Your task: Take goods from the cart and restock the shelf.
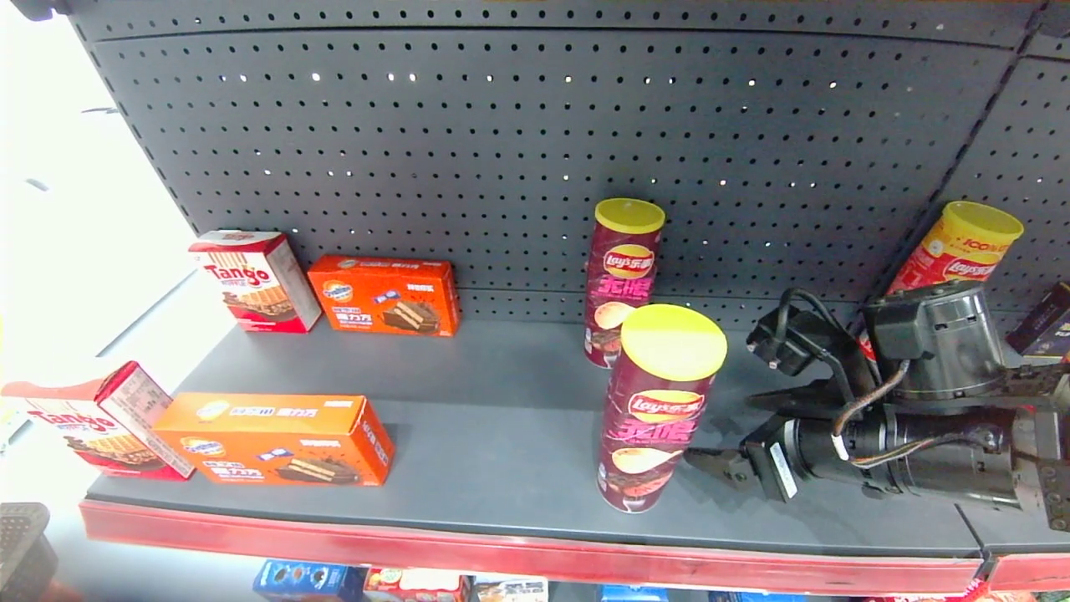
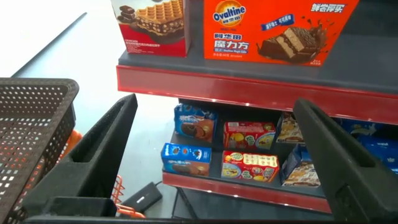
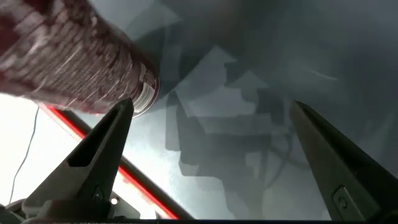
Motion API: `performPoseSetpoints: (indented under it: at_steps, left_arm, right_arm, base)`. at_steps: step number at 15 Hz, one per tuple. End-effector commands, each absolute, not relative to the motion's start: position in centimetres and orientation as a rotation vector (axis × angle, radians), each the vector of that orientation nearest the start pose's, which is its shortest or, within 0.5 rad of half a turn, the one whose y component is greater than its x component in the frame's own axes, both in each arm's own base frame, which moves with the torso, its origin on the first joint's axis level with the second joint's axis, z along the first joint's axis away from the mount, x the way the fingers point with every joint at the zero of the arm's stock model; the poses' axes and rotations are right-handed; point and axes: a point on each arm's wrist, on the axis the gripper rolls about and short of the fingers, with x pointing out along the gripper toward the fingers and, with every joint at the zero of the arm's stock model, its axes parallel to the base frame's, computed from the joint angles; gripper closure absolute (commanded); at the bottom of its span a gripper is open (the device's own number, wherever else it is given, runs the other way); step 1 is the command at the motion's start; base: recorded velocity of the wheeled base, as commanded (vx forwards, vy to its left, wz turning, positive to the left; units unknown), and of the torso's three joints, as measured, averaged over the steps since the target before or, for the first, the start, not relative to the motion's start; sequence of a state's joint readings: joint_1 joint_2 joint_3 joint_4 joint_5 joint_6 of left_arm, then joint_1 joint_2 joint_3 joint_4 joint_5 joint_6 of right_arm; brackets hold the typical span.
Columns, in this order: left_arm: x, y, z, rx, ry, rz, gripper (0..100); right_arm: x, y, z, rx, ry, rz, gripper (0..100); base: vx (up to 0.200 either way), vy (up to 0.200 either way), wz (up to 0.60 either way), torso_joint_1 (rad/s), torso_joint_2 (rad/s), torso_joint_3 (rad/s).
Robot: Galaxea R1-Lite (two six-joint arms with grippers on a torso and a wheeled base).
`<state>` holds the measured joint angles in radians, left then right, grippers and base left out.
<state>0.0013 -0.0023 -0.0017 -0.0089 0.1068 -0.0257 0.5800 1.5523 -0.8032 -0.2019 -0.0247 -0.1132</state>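
Note:
Two maroon chip cans with yellow lids stand on the grey shelf point(image 1: 501, 418): one at the back point(image 1: 623, 280), one nearer the front point(image 1: 660, 410). My right gripper point(image 1: 720, 428) lies low over the shelf just right of the front can, open and holding nothing. In the right wrist view the can point(image 3: 74, 62) sits beside one finger point(image 3: 99, 162), outside the open right gripper point(image 3: 212, 104). My left gripper point(image 2: 217, 101) is open and empty below the shelf's red front edge point(image 2: 249, 84), next to the black mesh cart basket point(image 2: 31, 124).
Two wafer boxes point(image 1: 255, 280) point(image 1: 92, 422) and two orange boxes point(image 1: 384, 294) point(image 1: 276, 439) occupy the shelf's left half. A red-and-yellow can point(image 1: 961, 247) leans at the far right behind my right arm. Snack packs point(image 2: 249, 149) fill the lower shelf.

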Motion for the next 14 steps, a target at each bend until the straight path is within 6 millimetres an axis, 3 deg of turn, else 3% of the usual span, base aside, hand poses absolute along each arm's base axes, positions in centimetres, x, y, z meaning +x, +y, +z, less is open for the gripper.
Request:
performPoseSetpoints:
  at_steps: [1, 14]
  left_arm:
    - [-2.31, 0.24, 7.68, -0.027, -0.012, 0.109, 0]
    - [-2.31, 0.24, 7.68, -0.027, -0.012, 0.107, 0]
  right_arm:
    - [22.13, 14.53, 18.23, -0.274, 0.500, 0.575, 0]
    - [23.09, 15.36, 17.84, -0.281, 0.512, 0.581, 0]
  base:
    - [0.000, 0.000, 0.00, 0.000, 0.00, 0.000]
    - [0.000, 0.000, 0.00, 0.000, 0.00, 0.000]
